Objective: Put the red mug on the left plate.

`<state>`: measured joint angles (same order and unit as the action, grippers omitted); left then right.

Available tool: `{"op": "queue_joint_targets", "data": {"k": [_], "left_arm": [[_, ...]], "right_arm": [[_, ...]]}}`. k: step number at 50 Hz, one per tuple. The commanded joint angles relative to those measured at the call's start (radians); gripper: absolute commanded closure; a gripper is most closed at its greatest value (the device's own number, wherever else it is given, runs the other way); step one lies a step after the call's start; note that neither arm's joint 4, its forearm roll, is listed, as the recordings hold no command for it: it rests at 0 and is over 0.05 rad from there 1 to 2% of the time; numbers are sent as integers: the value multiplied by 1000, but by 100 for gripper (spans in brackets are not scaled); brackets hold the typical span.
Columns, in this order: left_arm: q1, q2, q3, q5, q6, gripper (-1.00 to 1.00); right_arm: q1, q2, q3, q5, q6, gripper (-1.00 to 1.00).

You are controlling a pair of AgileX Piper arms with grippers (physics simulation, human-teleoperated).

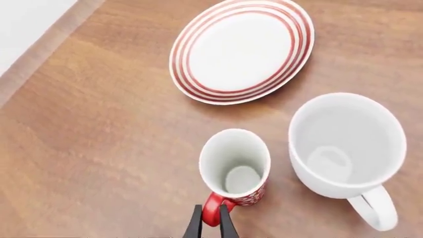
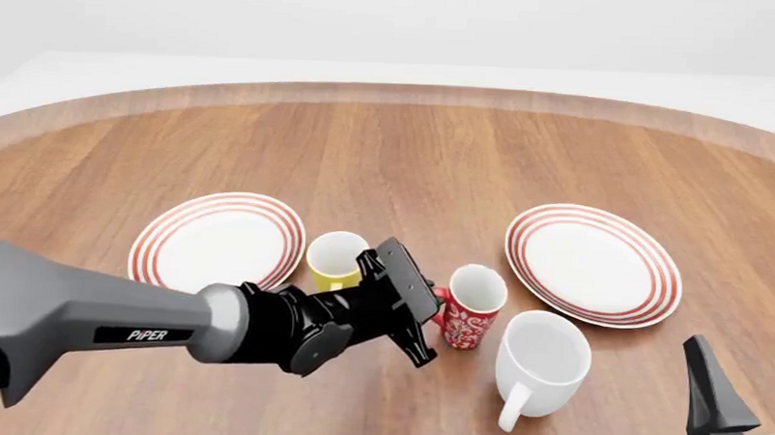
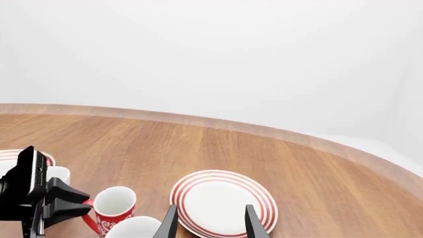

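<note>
Your left gripper (image 1: pixel 211 222) is clamped on the handle of the upright red mug (image 2: pixel 472 306), and the left plate (image 2: pixel 217 242) lies to its left, beyond the yellow mug (image 2: pixel 335 260); your right gripper (image 3: pixel 210 223) hangs open.

Red mug (image 2: pixel 472 317): red body with white swirling floral pattern, white inside, red handle.
Left plate (image 2: pixel 216 241): white, thin red concentric rings round the rim.
Right plate (image 2: pixel 594 263): same white with red rings.
Yellow mug (image 2: pixel 335 260): yellow outside, white inside, left of the red mug.
Large mug (image 2: pixel 540 362): plain white, handle included, near right.
Bench (image 2: pixel 403 150): warm brown wood grain, paler edge.
Left arm (image 2: pixel 87 323): grey with white "PIPER" lettering; left gripper (image 2: pixel 426 316) black.
Right gripper (image 3: pixel 210 220): black.
</note>
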<state>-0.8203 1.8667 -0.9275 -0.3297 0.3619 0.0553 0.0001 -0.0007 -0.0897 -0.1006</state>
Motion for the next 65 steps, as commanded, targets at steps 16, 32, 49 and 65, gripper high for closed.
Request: {"op": "queue_joint_targets", "data": {"k": [16, 32, 49, 65], "left_arm": [[-8, -86, 28, 12, -92, 100], [24, -157, 54, 7, -121, 100], [80, -248, 65, 20, -158, 100], [141, -321, 65, 25, -175, 100]], "right_arm": [[3, 0, 0, -6, -9, -100], [4, 0, 0, -11, -17, -100], [4, 0, 0, -10, -20, -100], [6, 0, 0, -11, -25, -100]]}}
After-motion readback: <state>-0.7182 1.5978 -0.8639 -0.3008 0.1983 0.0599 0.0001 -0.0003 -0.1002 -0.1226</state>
